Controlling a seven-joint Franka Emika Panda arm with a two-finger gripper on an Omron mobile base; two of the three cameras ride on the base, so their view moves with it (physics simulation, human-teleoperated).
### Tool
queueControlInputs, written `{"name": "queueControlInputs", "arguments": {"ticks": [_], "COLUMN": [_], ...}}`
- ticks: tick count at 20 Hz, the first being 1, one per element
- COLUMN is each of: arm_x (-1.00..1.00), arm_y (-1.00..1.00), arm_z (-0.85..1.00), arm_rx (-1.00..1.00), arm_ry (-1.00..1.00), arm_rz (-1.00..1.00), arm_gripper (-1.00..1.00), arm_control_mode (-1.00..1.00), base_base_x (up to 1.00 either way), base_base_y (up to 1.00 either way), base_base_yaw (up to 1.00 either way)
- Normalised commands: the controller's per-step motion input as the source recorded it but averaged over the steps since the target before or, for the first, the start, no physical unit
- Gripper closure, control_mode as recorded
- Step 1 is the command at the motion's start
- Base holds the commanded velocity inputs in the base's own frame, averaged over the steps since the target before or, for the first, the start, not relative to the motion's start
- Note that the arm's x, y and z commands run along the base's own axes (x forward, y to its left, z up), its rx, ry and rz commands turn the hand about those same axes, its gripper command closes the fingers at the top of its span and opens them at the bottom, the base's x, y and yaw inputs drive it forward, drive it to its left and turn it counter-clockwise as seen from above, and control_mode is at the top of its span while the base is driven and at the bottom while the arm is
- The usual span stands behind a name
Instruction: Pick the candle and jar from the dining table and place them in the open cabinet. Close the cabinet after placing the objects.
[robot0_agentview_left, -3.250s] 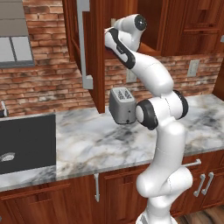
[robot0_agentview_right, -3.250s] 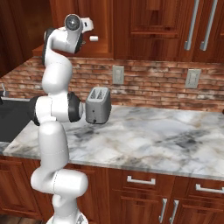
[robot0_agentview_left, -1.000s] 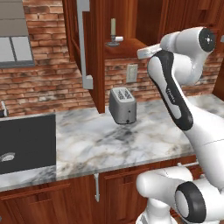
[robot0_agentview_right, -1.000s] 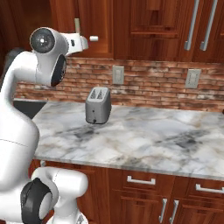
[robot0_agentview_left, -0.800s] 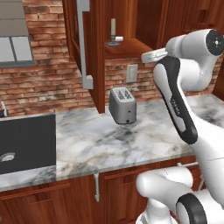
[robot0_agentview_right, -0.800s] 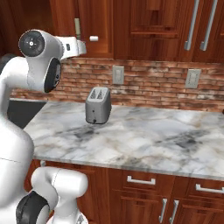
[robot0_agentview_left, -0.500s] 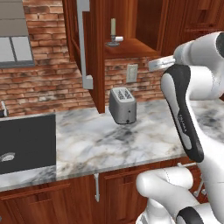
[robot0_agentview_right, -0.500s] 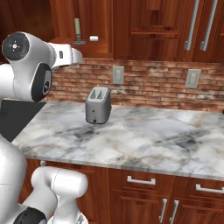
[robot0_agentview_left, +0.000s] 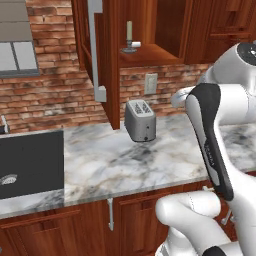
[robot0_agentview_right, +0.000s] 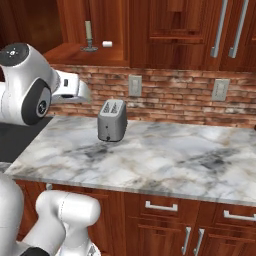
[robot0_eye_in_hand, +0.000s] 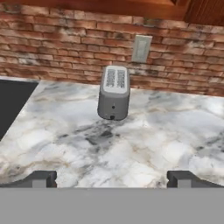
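Note:
The candle (robot0_agentview_left: 129, 34) stands upright on its dark foot on the lower shelf of the open cabinet (robot0_agentview_left: 150, 54), also seen from the right base view as the candle (robot0_agentview_right: 88, 33) on the shelf of the cabinet (robot0_agentview_right: 70, 53). The cabinet door (robot0_agentview_left: 106, 60) hangs open to the left with its long silver handle. My gripper (robot0_eye_in_hand: 113, 179) is open with nothing between its fingers, and it looks down at the marble worktop, well below and in front of the shelf. The jar and the dining table are out of view.
A silver toaster (robot0_agentview_left: 140, 120) stands on the marble worktop (robot0_agentview_left: 115, 165) against the brick wall, in front of my gripper in the hand view as the toaster (robot0_eye_in_hand: 113, 92). A black sink (robot0_agentview_left: 30, 160) lies at the left. Closed wall cabinets (robot0_agentview_right: 200, 30) hang to the right.
My arm has swung back and down from the cabinet, its hand dropping towards the worktop. The candle stays on the shelf. The gripper has stayed open.

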Motion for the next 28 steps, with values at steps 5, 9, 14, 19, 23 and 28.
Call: {"name": "queueControlInputs", "arguments": {"ticks": [5,9,14,19,23,28], "arm_x": [-0.61,-0.77,-0.89,-0.62,-0.38,-0.01], "arm_y": [-0.07,-0.11,-0.19,-0.03,0.0,0.0], "arm_z": [-0.74,-0.36,-0.01,0.05,0.12,0.0], "arm_rx": [0.0,0.0,0.0,0.0,0.0,0.0], "arm_ry": [0.17,0.09,0.03,0.02,0.02,0.0], "arm_rz": [-0.05,-0.04,-0.03,-0.02,0.0,0.0], "arm_gripper": [-1.0,-1.0,-1.0,-1.0,-1.0,-1.0], "arm_control_mode": [-1.0,-1.0,-1.0,-1.0,-1.0,-1.0], "base_base_x": [0.0,0.0,0.0,0.0,0.0,0.0], "base_base_y": [0.0,0.0,0.0,0.0,0.0,0.0], "base_base_yaw": [0.0,0.0,0.0,0.0,0.0,0.0]}}
